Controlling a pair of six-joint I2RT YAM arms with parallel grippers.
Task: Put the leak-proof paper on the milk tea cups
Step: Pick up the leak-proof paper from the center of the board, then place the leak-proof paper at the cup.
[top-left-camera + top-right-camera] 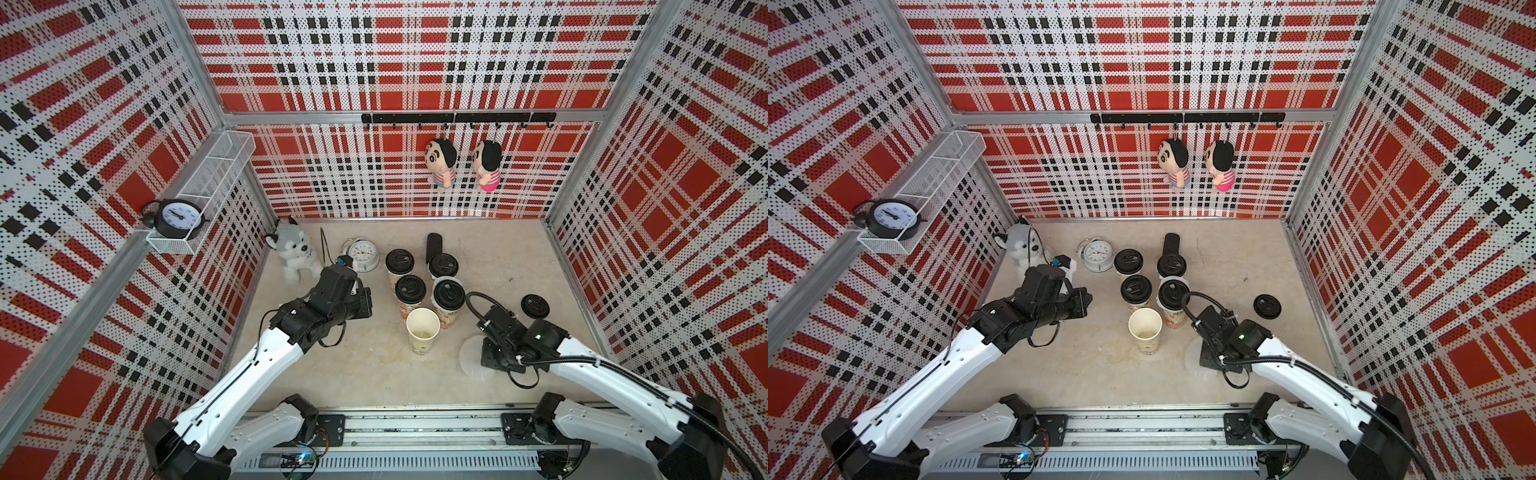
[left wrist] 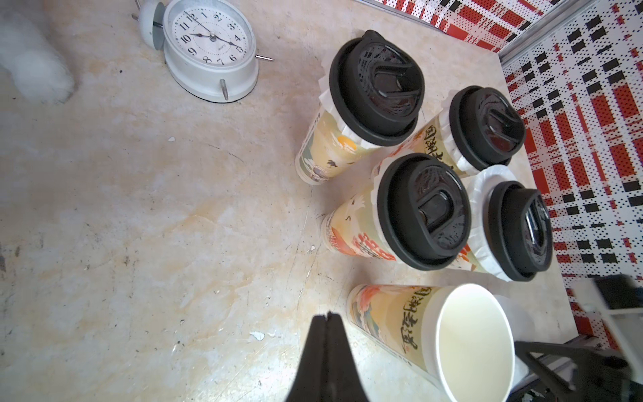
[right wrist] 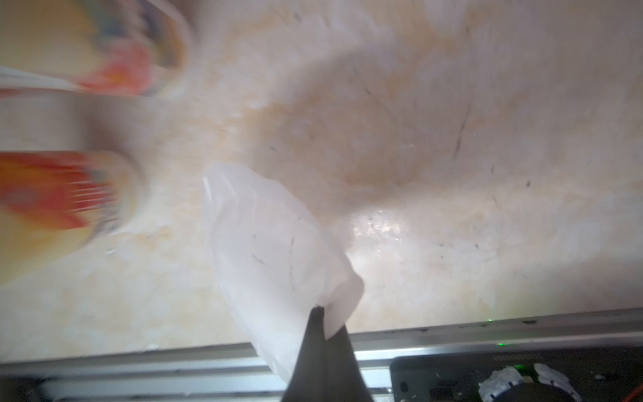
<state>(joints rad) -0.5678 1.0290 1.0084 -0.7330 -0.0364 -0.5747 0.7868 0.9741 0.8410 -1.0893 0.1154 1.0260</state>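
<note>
Pinching paper by edge, right gripper: sheet thin, translucent white, creased. Left gripper jaws pressed together, empty.

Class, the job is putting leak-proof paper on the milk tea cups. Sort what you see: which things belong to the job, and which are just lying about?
Job: paper, pinched in the shut right gripper; open cup; four lidded cups, paper already under their lids.
Lying about: white clock; black clock; husky; two dolls; black cylinder; loose lid.
</note>
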